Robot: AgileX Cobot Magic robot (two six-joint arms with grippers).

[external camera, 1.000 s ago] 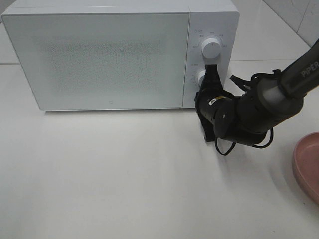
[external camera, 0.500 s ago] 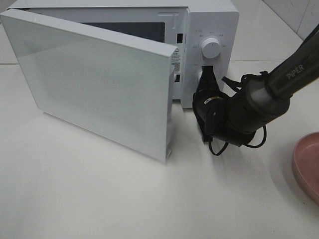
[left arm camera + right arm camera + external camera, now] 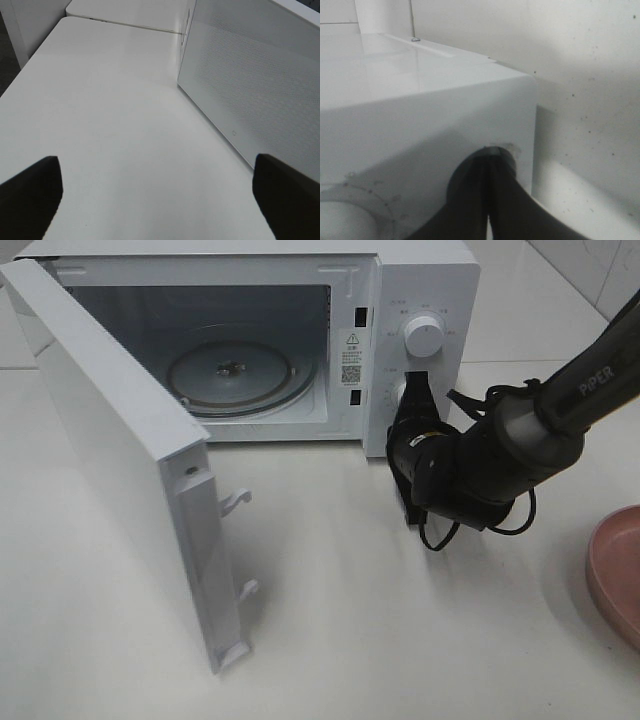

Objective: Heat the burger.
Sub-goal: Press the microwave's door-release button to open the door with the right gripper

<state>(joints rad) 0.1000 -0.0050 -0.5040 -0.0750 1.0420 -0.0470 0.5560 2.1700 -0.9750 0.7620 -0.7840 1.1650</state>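
Exterior high view: the right hand (image 3: 414, 392), its fingers pressed together and holding nothing, touches its tips to the lower control on the panel of a white microwave (image 3: 425, 285), just below the upper dial (image 3: 423, 337). The right wrist view shows those closed fingertips (image 3: 487, 165) set into a round button (image 3: 506, 151). The microwave door (image 3: 120, 460) stands wide open, showing the bare glass turntable (image 3: 235, 370). A pink plate (image 3: 618, 575) lies on the white surface (image 3: 400, 640) at the far right, mostly cut off. In the left wrist view the left hand (image 3: 160, 200) is spread wide and empty above the surface, beside the door. The burger appears in none of the views.
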